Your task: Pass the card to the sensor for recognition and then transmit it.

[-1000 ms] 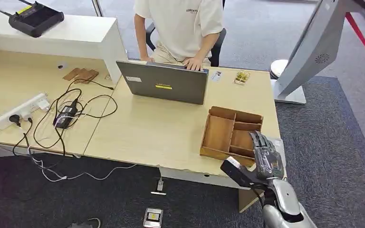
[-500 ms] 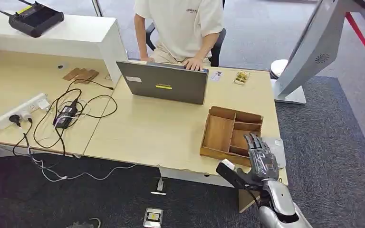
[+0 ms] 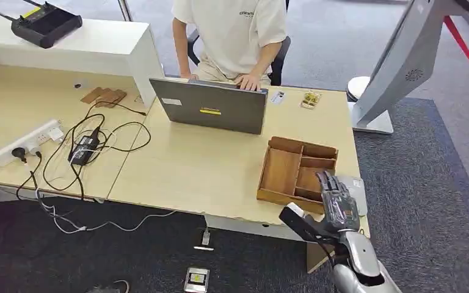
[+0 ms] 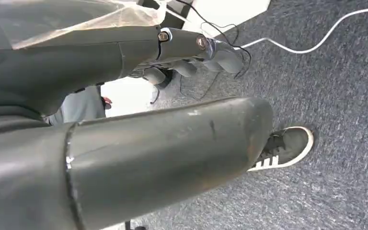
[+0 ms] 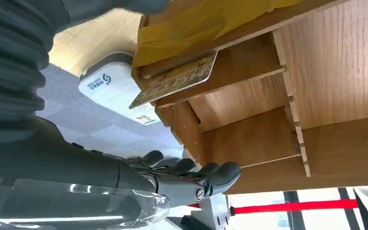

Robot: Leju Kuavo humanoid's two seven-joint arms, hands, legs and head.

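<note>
A wooden compartment tray point(image 3: 302, 147) sits on the desk's near right corner. In the right wrist view a yellowish patterned card point(image 5: 175, 80) leans against a divider inside the tray point(image 5: 249, 143). The white card sensor point(image 3: 359, 190) lies just right of the tray, and it appears again point(image 5: 110, 91) in the right wrist view. My right hand point(image 3: 337, 203) hovers over the tray's near right corner with fingers point(image 5: 191, 175) stretched out, holding nothing and apart from the card. My left hand point(image 4: 191, 48) hangs over the carpet with nothing in it.
A person point(image 3: 232, 30) sits behind a grey laptop point(image 3: 210, 107) across the desk. A power strip with tangled cables point(image 3: 79, 146) lies at the left. A white kiosk stand point(image 3: 397, 67) rises at the right. A shoe point(image 4: 282, 146) rests on the carpet.
My right hand has shifted a little to the left and toward the desk's near edge by the tray's corner. Nothing else has moved.
</note>
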